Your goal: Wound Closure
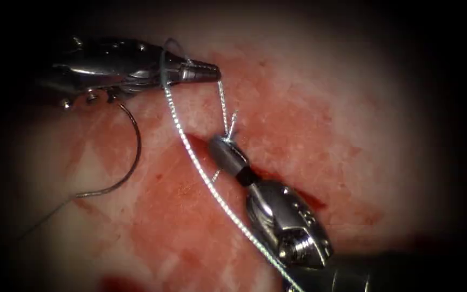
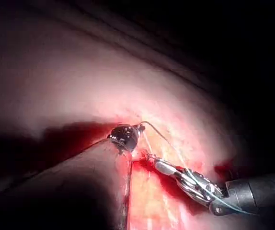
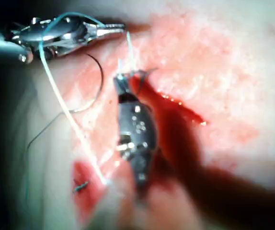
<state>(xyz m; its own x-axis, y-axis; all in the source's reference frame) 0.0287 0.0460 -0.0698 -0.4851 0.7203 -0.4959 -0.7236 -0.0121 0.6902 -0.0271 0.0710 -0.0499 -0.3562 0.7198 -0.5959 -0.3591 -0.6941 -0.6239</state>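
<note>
Lower right of frame, the right tool point(image 1: 224, 141) clamps the thread point(image 1: 222, 105) at the cut point(image 1: 198, 143); upper left, the left tool point(image 1: 214, 72) grips its other end. The needle point(image 1: 128, 162) lies free on the tissue point(image 1: 352, 108), left of the cut. Snagging seems possible.

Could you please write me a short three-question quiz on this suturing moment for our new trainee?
1. True or false: the curved needle is clamped in the right tool.
2. What does the left tool hold?
A. the needle
B. the thread
C. the tissue
3. On which side of the cut does the needle lie, and is it held?

Key
1. False: the right tool is shut on thread at the cut.
2. B: its tips are shut on a strand, and thread wraps its jaws.
3. On the left, lying free on the tissue, held by neither tool.
</note>
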